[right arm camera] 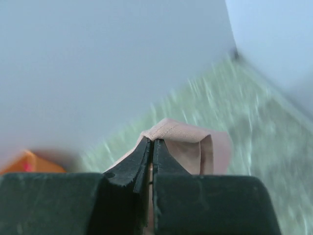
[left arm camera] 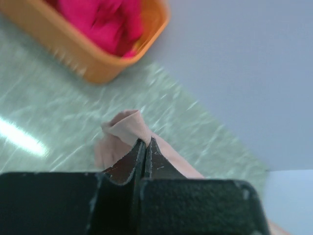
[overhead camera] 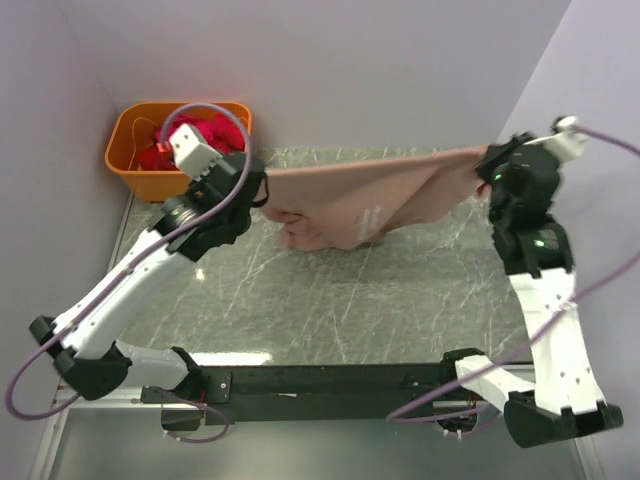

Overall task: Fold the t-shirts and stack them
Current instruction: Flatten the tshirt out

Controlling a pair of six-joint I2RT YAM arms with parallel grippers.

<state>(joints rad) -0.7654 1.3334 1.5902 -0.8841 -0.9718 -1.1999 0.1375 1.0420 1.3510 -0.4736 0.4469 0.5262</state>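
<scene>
Pink-tan tee (overhead camera: 370, 195) hangs stretched above the table (overhead camera: 330, 300), long axis L-R btwn your arms: left gripper (overhead camera: 260, 188) pinches one end, right gripper (overhead camera: 490, 165) the other; slack sags nearer left.

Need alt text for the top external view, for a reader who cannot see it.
The left gripper and right gripper each pinch one end of a pink-tan t-shirt, stretching it across the far side of a marbled table. An orange tub holding magenta t-shirts sits at the far left corner.
</scene>
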